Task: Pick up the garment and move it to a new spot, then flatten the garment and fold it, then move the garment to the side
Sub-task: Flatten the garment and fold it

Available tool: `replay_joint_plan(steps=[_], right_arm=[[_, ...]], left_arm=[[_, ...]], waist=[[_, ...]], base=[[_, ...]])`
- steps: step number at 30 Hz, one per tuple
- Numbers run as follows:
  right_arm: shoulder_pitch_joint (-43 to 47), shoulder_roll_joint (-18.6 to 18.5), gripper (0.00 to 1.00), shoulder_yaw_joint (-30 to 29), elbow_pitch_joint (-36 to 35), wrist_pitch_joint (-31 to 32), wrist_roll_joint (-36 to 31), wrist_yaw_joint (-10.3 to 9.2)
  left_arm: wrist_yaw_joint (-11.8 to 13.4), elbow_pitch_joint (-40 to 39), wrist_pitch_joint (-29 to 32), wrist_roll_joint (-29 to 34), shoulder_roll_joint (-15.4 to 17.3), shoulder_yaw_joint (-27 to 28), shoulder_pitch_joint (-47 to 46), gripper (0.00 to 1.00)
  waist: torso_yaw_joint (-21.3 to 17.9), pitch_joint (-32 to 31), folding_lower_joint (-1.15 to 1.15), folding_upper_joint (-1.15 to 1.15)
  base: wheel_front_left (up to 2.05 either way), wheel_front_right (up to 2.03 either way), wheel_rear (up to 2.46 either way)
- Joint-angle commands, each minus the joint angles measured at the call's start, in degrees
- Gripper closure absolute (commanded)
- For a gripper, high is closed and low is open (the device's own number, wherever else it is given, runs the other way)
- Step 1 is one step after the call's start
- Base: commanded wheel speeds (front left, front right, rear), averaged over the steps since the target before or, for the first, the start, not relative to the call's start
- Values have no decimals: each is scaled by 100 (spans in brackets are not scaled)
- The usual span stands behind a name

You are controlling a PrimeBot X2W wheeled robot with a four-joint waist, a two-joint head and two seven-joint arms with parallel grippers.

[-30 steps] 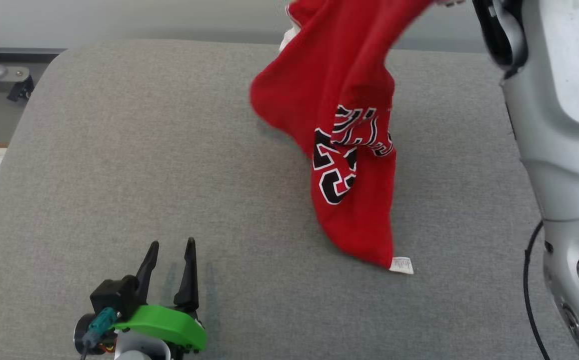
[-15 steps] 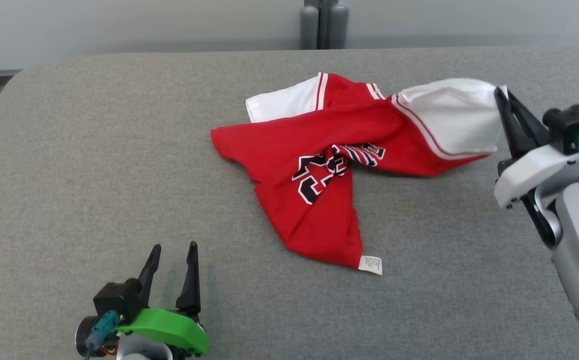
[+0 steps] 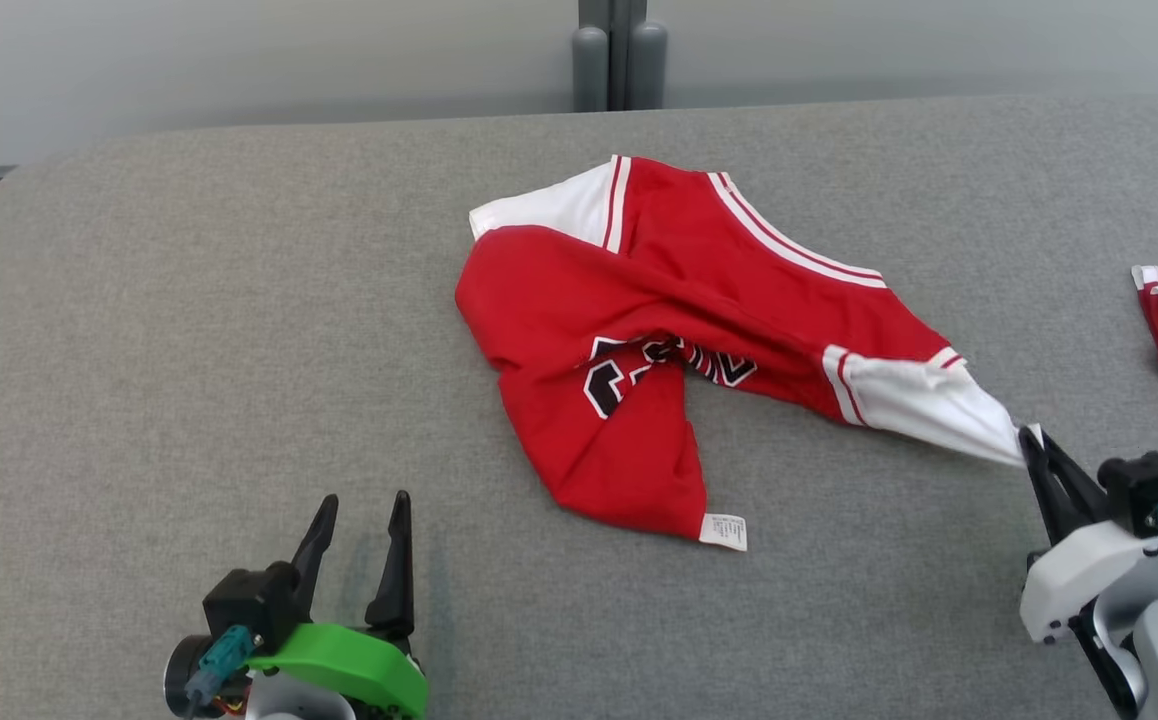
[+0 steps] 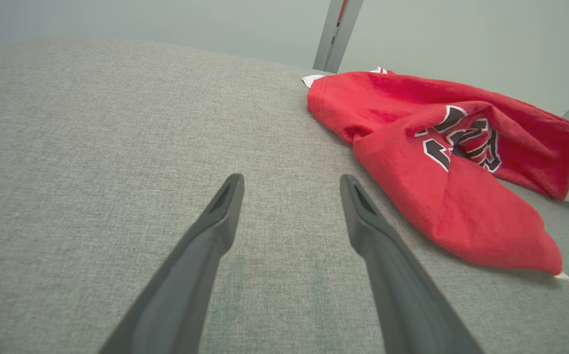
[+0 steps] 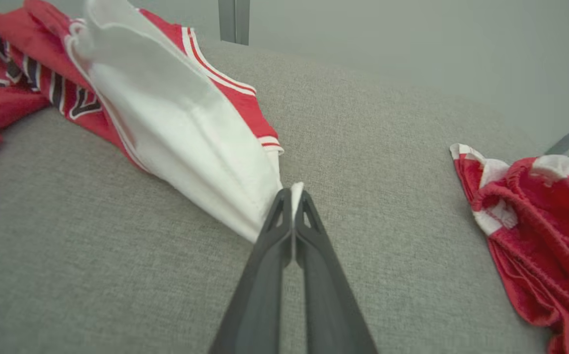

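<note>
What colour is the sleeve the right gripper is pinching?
White; the sleeve shows best in the right wrist view.

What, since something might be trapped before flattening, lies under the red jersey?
The garment lies crumpled on the grey cushion, which shows along its edges. Its folds cover the cushion beneath and part of the lettering, so what lies underneath cannot be seen.

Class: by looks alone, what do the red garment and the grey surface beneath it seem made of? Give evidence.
Garment: soft matte knit cloth, perhaps cotton or polyester; it folds and creases limply. Grey surface: matte woven upholstery fabric, likely; fine flecked weave shows.
</note>
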Motion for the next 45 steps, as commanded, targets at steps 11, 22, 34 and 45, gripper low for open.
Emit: replay_joint_plan(steps=[11, 22, 34, 45], right_arm=[[496, 127, 0, -366, -199, -12, -6, -5], [-311, 232, 0, 243, -628, -11, 197, -5], [-715, 478, 0, 451, 264, -12, 846, -5], [-752, 586, 100, 216, 772, -11, 1068, -5]], left_arm=[[-16, -26, 4, 26, 21, 37, 128, 0], [-17, -63, 4, 1, 22, -82, -51, 0], [-17, -49, 4, 64, 21, -101, -37, 0], [-17, -36, 5, 91, 21, -90, 26, 0]], waist=[[-45, -128, 0, 0], [35, 51, 0, 0], [152, 79, 0, 0], [139, -25, 0, 0]], base=[[0, 0, 0], [0, 0, 0], [0, 0, 0], [0, 0, 0]])
